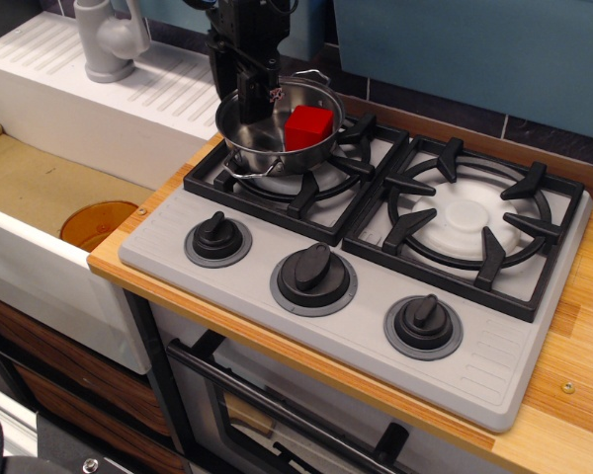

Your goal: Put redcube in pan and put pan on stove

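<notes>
The pan [268, 155], a small shiny steel pot with wire loop handles, sits level on the black grate of the left burner [309, 194] of the grey stove [376, 321]. The redcube [308, 127] lies inside the pan, toward its right side. My black gripper [239, 94] hangs over the pan's back-left rim. Its fingers look spread, one inside the pan and one outside the rim, no longer clamping it. The arm above is cut off by the top of the frame.
The right burner [466, 215] with its white disc is bare. Three black knobs [314, 274] line the stove's front. A white sink [40, 188] with an orange drain and a grey faucet [109, 39] lies to the left. A wooden counter [573, 395] surrounds the stove.
</notes>
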Robot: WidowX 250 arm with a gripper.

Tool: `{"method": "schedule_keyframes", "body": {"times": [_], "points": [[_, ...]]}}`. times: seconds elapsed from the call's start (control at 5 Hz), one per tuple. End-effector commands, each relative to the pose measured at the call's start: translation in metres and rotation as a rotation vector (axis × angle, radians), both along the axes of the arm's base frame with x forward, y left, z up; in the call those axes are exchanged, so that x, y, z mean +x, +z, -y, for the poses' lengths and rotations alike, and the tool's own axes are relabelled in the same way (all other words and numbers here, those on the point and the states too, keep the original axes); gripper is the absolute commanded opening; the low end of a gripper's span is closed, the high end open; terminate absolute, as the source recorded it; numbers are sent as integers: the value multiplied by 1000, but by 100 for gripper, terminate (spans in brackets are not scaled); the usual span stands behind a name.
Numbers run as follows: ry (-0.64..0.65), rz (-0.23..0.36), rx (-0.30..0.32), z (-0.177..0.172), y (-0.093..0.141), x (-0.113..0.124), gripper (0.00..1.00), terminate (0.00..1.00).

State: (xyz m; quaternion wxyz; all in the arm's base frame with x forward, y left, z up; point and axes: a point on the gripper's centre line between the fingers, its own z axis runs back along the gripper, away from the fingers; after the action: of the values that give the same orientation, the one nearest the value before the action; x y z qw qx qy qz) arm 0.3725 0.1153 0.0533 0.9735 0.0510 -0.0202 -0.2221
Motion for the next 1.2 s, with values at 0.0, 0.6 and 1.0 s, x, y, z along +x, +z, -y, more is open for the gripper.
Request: {"method": "schedule_keyframes", "body": {"times": [0.0,0.6,1.0], "points": [[1,80,50,10,53,8,100,0],[32,30,102,29,106,-7,100,0],[28,-14,16,53,109,-10,100,0]]}}
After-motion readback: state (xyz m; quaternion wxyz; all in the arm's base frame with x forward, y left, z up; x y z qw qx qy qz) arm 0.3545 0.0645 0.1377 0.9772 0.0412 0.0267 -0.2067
